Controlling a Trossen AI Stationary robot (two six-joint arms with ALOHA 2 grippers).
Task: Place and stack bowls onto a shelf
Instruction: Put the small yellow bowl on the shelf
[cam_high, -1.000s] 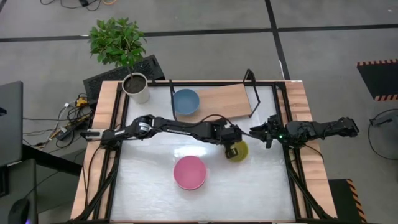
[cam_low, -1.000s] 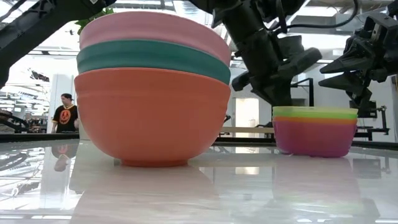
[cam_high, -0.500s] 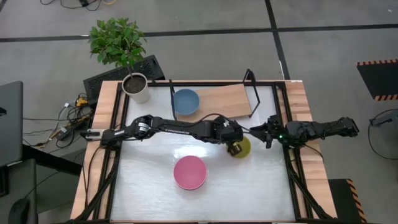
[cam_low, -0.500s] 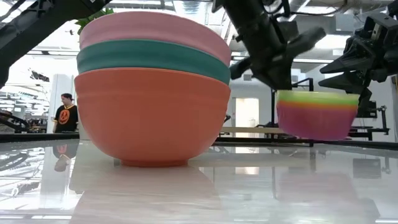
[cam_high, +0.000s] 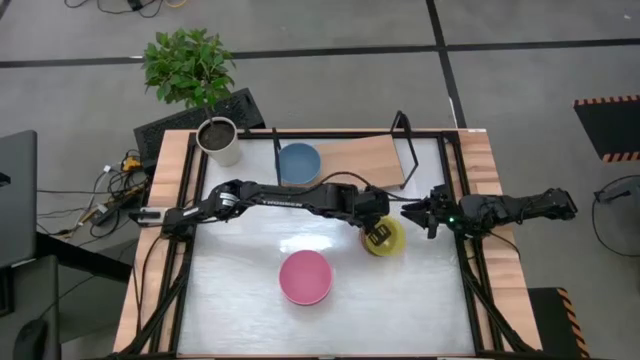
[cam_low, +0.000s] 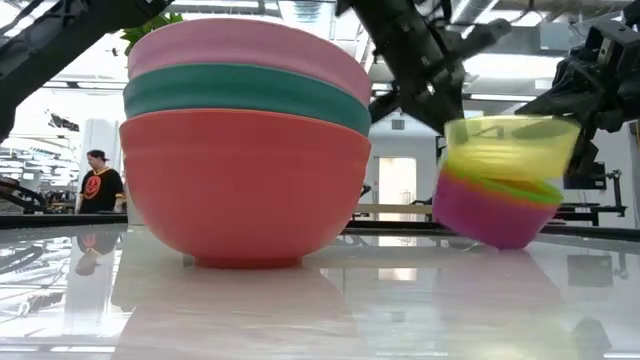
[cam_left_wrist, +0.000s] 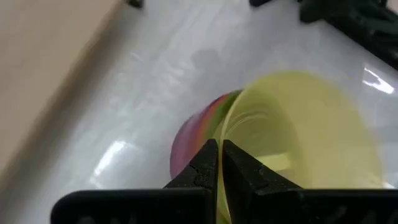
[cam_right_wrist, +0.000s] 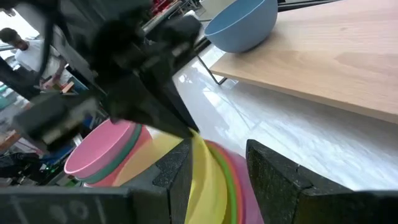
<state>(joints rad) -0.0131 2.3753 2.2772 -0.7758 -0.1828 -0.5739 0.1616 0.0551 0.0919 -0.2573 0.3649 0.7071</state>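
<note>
Glossy white tabletop mirroring a bright room, left gripper clamped on tilted yellow bowl near right edge, right gripper partly open and empty beside it.

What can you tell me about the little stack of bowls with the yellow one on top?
The small stack of bowls looks like smooth plastic: a yellow bowl nested over green, orange and purple ones. The left gripper is shut on the yellow rim. The stack is tilted, its mouth leaning sideways, low over the shiny white table, on the right side. Whether its bottom touches the table is unclear. The right gripper waits beside it.
</note>
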